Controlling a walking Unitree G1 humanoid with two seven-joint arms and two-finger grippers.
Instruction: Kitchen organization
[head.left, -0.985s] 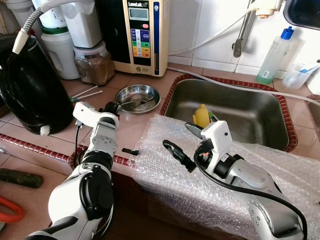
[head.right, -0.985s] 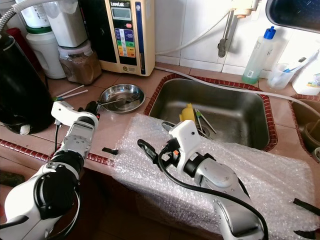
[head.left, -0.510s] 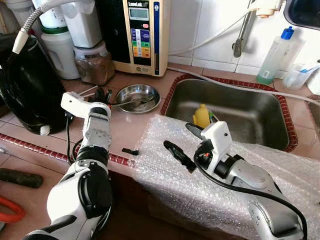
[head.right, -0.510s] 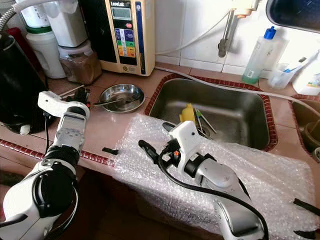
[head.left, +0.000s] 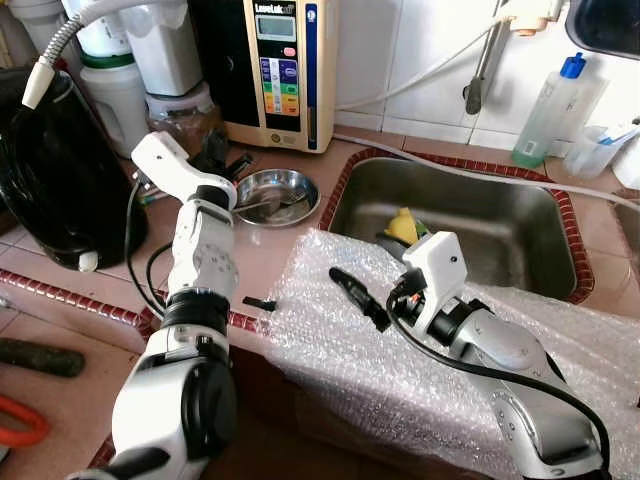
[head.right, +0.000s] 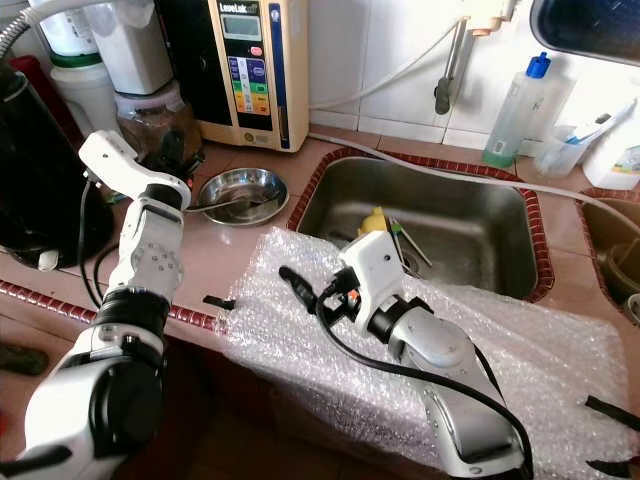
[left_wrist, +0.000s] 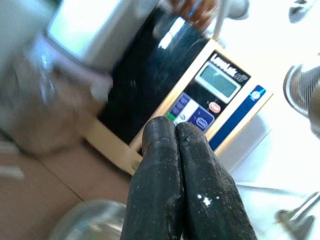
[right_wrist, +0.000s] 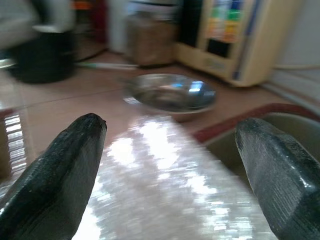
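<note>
A steel bowl (head.left: 277, 192) with a utensil in it sits on the tiled counter left of the sink (head.left: 520, 250). My left gripper (head.left: 222, 158) is raised just left of the bowl, in front of a jar of brown contents (head.left: 180, 104); its fingers (left_wrist: 165, 150) are pressed together, shut on nothing. A sheet of bubble wrap (head.left: 350, 370) covers the counter's front edge. My right gripper (head.left: 368, 268) hovers open over the sheet, pointing toward the bowl (right_wrist: 170, 92), its fingers (right_wrist: 60, 165) wide apart and empty.
A cream water ioniser (head.left: 283, 65) stands at the back wall. A black kettle (head.left: 55, 170) is at the left. A yellow item (head.left: 403, 226) lies in the sink. A soap bottle (head.left: 548, 110) stands at the back right. A small black piece (head.left: 260, 302) lies on the counter edge.
My left arm has lifted and swung its gripper from the counter beside the bowl up toward the jar. The right gripper has shifted slightly toward the sink.
</note>
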